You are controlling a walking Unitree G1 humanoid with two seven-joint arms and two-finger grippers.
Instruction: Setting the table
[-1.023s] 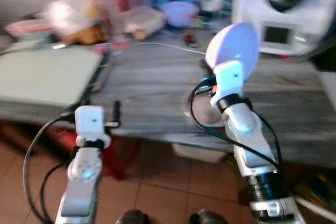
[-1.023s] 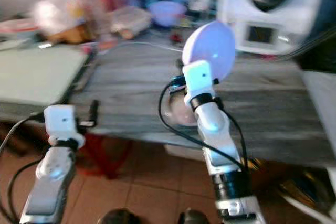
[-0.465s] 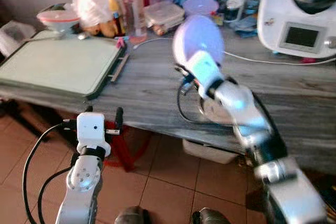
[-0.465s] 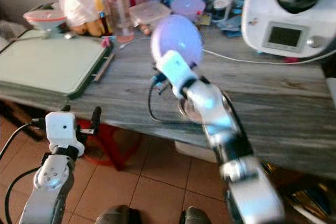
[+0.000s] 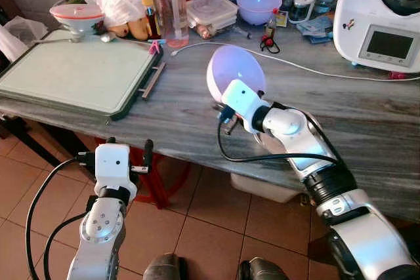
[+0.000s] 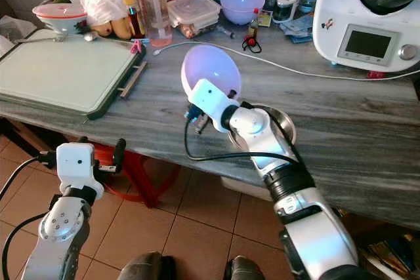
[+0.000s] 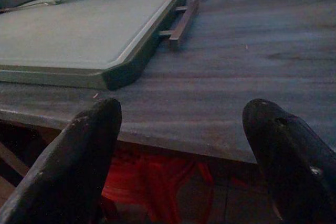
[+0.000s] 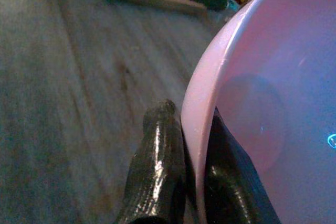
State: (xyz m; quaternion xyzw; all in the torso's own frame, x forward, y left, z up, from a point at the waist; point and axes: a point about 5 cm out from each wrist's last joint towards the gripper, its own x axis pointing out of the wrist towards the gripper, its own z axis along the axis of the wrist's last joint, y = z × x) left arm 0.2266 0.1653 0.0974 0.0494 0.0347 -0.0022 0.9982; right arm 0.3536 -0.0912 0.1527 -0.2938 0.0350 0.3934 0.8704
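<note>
A pale lilac bowl (image 5: 236, 78) hangs tilted above the middle of the grey wooden table (image 5: 177, 113), its hollow facing me. My right gripper (image 8: 184, 177) is shut on the bowl's rim (image 8: 210, 103), one black finger (image 8: 155, 166) outside and one inside. A round metal-rimmed dish (image 6: 279, 122) lies on the table just behind my right forearm. My left gripper (image 7: 181, 145) is open with nothing between its fingers, held slightly above and in front of the table's near edge.
A large green cutting board (image 5: 72, 73) covers the table's left part. Along the back stand a second lilac bowl (image 5: 257, 6), a pink bottle (image 5: 169, 4), food boxes (image 5: 211, 12) and a white kitchen machine (image 5: 387, 18). A white cable (image 5: 308, 70) crosses the table.
My right arm has lowered the bowl toward the table and tipped it so the hollow faces me. The camera has settled and looks further down. My left arm stays put.
</note>
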